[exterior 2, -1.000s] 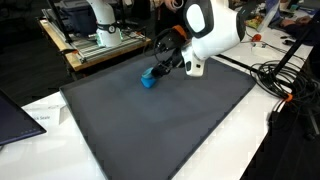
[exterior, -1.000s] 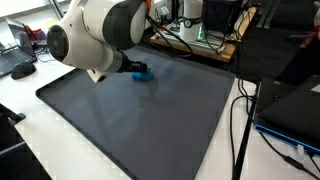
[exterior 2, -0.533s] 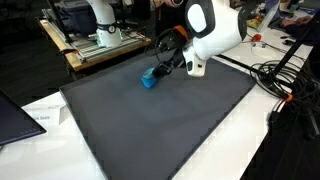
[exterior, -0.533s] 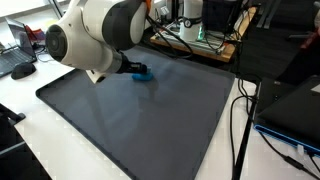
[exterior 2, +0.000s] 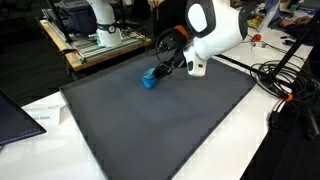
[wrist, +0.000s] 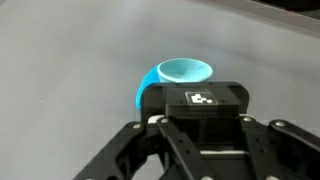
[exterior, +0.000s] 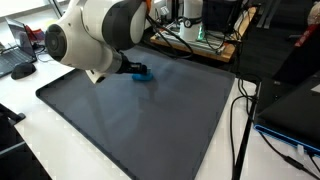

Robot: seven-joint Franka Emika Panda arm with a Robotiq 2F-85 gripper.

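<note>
A small blue cup [exterior 2: 148, 79] is held above the dark grey mat [exterior 2: 170, 125] near its far edge, and shows in both exterior views [exterior: 142, 74]. My gripper [exterior 2: 157, 72] reaches down to it at a slant from the white arm [exterior 2: 215, 30], with its jaws closed on the cup's side. From the wrist, the cup's open mouth [wrist: 186, 70] faces up just beyond the gripper's black body [wrist: 205, 105], which hides the fingertips and the contact point.
The mat [exterior: 150, 125] covers most of a white table. Black cables [exterior: 240, 130] and a dark laptop [exterior: 295, 110] lie beside it. A wooden bench with equipment [exterior 2: 100, 45] stands behind. A laptop corner [exterior 2: 15, 115] sits at the near edge.
</note>
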